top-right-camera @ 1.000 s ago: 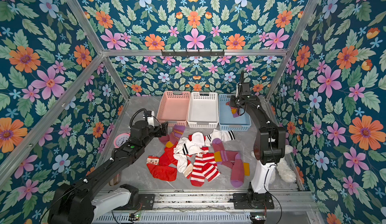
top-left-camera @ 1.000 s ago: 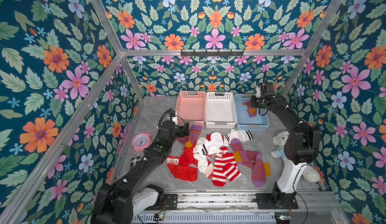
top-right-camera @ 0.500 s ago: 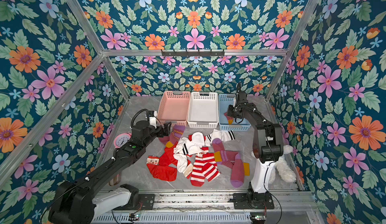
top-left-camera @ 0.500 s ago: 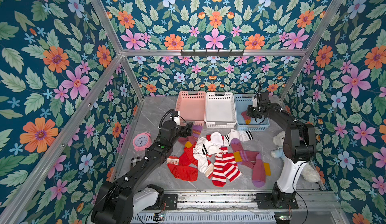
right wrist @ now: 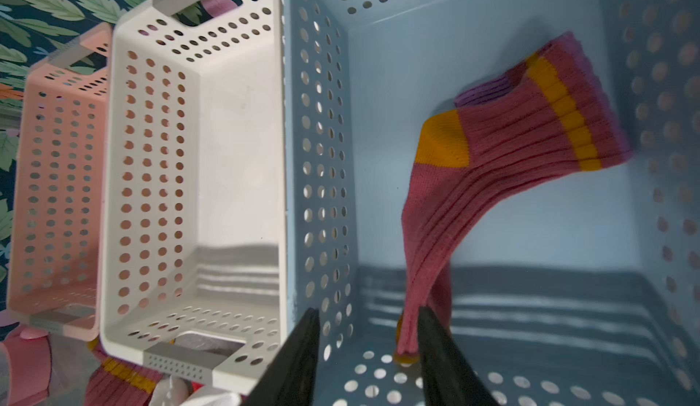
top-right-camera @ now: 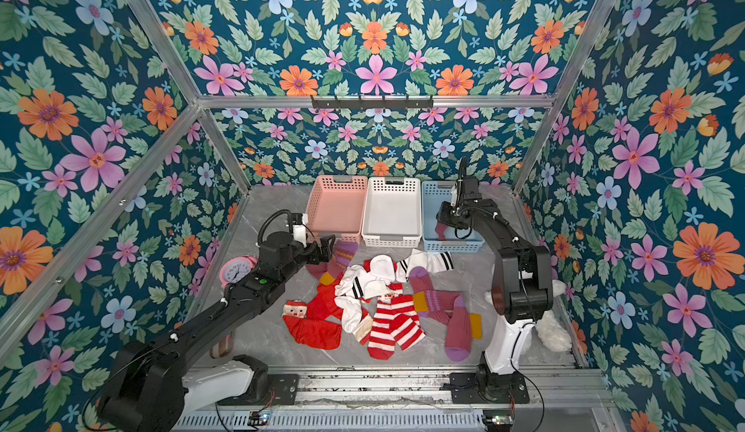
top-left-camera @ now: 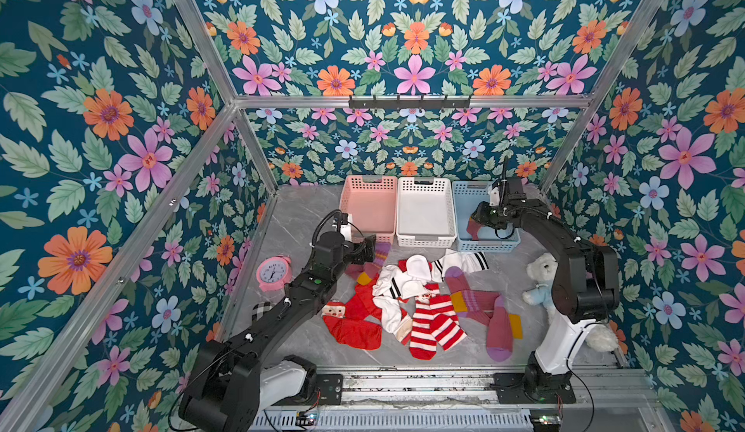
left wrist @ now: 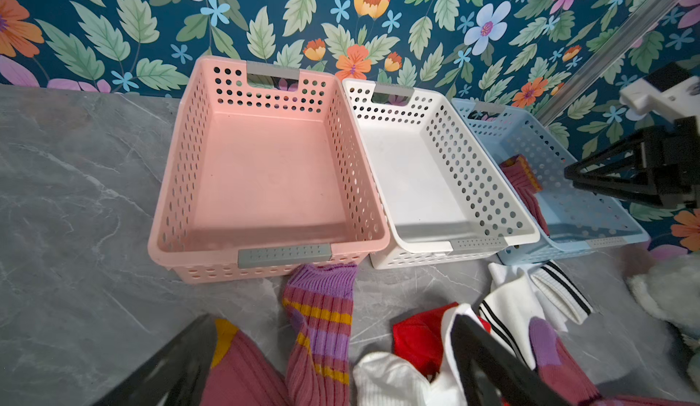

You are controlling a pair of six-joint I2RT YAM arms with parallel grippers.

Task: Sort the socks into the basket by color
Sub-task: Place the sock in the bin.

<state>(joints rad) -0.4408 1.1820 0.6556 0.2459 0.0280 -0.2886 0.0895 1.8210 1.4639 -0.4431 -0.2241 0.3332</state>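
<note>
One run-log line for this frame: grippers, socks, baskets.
right gripper: open, over blue basket | maroon sock: in blue basket | left gripper: open, over sock pile | pink basket, white basket: empty

Maroon-mustard sock [right wrist: 492, 180] slumped inside blue basket [right wrist: 322, 120]; other socks [top-left-camera: 419, 301] piled loose outside, near it.

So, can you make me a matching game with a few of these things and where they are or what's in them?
Things:
1. pink basket
2. blue basket
3. red-and-white striped socks
4. teddy bear

Places or states:
a. holds a maroon sock
b. in the heap in front of the baskets
c. nothing inside
d. beside the right arm

Pairs: 1-c, 2-a, 3-b, 4-d
</note>
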